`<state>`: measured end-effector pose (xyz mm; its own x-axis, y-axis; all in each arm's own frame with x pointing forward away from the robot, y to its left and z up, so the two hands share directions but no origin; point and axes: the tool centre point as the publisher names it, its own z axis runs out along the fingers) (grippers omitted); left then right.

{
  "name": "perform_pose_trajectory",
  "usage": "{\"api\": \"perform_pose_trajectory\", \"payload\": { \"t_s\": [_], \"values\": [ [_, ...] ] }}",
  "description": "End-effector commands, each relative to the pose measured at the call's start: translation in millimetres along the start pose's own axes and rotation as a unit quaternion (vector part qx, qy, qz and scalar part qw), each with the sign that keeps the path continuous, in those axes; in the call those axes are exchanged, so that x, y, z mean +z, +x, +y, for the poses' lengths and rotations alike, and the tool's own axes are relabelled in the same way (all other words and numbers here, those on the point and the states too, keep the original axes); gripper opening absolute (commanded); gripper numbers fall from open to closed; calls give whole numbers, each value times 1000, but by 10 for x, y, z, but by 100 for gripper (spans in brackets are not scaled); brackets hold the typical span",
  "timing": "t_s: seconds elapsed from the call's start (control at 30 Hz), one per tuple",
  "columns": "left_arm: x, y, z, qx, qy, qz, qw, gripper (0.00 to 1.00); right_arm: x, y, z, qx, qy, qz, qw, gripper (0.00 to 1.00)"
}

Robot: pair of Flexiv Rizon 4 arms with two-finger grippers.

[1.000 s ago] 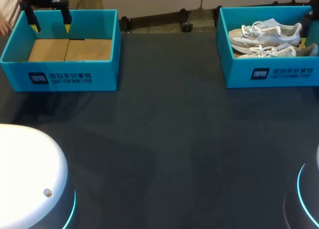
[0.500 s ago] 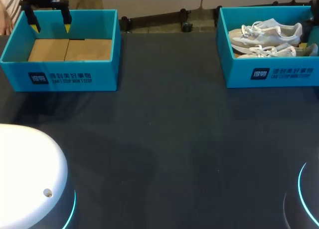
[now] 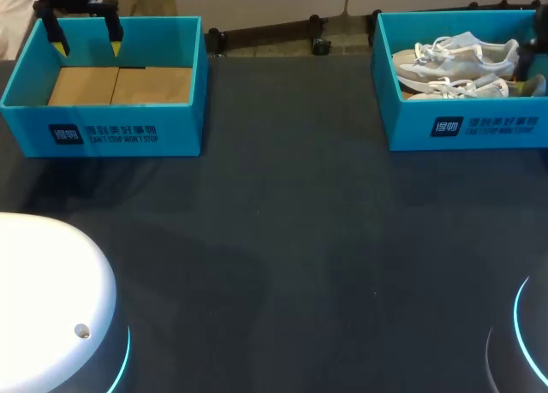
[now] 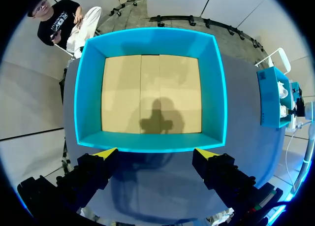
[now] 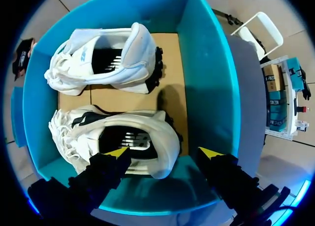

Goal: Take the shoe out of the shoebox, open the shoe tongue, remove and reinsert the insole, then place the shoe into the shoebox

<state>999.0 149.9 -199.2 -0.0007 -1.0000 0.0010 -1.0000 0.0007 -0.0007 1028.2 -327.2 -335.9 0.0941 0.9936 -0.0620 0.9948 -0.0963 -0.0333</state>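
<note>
Hovering above the far wall of the left teal cardboard shoebox (image 3: 103, 132) in the head view, the left gripper (image 3: 86, 44) has its two yellow tips spread wide with nothing between them. That box shows a tan cardboard floor and sits at the far left of the dark table (image 3: 300, 239). The right teal cardboard shoebox (image 3: 479, 128) sits at the far right and holds the pair of white lace-up sneakers (image 3: 458, 61), lying side by side, toes toward the table's middle. Right arm (image 3: 522, 63) is only a dark piece at the box's right end, so its fingers can't be told from this view.

Left wrist view: left gripper (image 4: 156, 154) wide open, holding nothing, tips just short of the near wall of the left teal cardboard shoebox (image 4: 88, 88). Its shadow falls on the tan floor. The right teal cardboard shoebox (image 4: 269, 100) is well apart, off to one side.

Right wrist view: right gripper (image 5: 164, 152) wide open, holding nothing, above the heel end of the near white sneaker (image 5: 157, 137). One tip is over the shoe's opening, the other over the box wall beside the heel; contact can't be told. Dark insole shows inside. The far white sneaker (image 5: 133, 48) lies parallel beyond it, both inside the right teal cardboard shoebox (image 5: 206, 78).
</note>
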Motion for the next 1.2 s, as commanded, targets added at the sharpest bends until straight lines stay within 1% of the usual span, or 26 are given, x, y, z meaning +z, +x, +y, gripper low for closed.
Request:
{"api": "perform_pose_trajectory", "payload": {
  "t_s": [0.03,0.1,0.23,0.3,0.43,0.47,0.53,0.57,0.6,0.8,0.83,0.87,0.9,0.93,1.0,1.03,1.1,1.13,1.2],
  "values": [
    [3,-1,-3,0,0,0,1000,100,76,9,29,-1,3,3,1000,90],
    [3,-1,-3,0,0,0,1000,100,98,9,24,-1,4,4,1000,88],
    [3,-1,-3,0,0,0,1000,100,135,-12,21,3,-2,18,1000,93],
    [3,-1,-3,0,0,0,1000,100,144,-22,20,3,-2,20,1000,91],
    [3,-1,-3,0,0,0,1000,100,198,-24,20,5,2,16,1000,85],
    [3,-1,-3,0,0,0,1000,100,205,-26,18,5,2,16,1000,86],
    [3,-1,-3,0,0,0,1000,100,222,-41,11,7,1,16,1000,81],
    [3,-1,-3,0,0,0,1000,100,226,-43,8,7,1,16,1000,75],
    [3,-1,-3,0,0,0,1000,100,232,-42,4,7,1,16,1000,72],
    [3,-1,-3,0,0,0,1000,100,284,-15,1,4,0,12,1000,74],
    [3,-1,-3,0,0,0,1000,100,295,-11,2,3,1,9,1000,76],
    [3,-1,-3,0,0,0,1000,100,307,-11,2,3,1,8,1000,83],
    [3,-1,-3,0,0,0,1000,100,315,-14,3,4,2,9,1000,87],
    [3,-1,-3,0,0,0,1000,100,322,-18,4,5,2,9,1000,87],
    [3,-1,-3,0,0,0,1000,100,329,-23,5,5,2,7,1000,84],
    [3,-1,-3,0,0,0,1000,100,330,-24,5,5,2,7,1000,79],
    [3,-1,-3,0,0,0,1000,100,331,-26,4,6,2,6,1000,63],
    [3,-1,-3,0,0,0,1000,100,335,-27,1,6,2,5,1000,50],
    [3,-1,-3,0,0,0,1000,100,348,-23,-4,6,3,3,1000,45]
  ]
}}
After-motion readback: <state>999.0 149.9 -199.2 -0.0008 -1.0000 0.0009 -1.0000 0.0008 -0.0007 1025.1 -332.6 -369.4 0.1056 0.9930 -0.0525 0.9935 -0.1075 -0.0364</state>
